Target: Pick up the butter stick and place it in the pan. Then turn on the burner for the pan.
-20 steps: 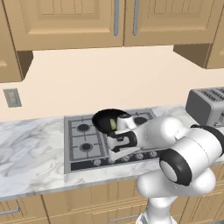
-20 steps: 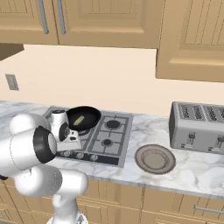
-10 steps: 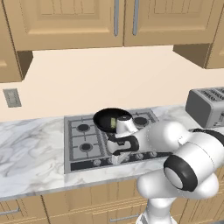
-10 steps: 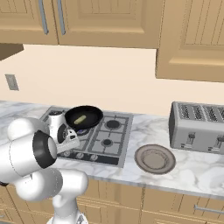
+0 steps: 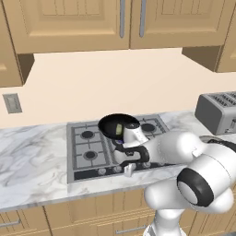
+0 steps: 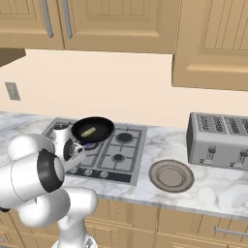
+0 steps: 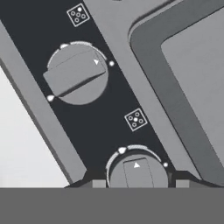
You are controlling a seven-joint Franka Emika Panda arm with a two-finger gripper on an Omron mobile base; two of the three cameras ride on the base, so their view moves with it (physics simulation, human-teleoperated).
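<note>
Two knobs are showing on the stove's front strip; the gripper (image 7: 137,183) is down at the nearer knob (image 7: 137,171), fingers straddling it, grip uncertain. Butter stick (image 6: 88,131) is lying in the pan, and burner step is well along.

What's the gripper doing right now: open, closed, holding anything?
Gripper: open, holding nothing; its fingertips sit on either side of a stove knob at the cooktop's front panel, not visibly clamped on it.
</note>
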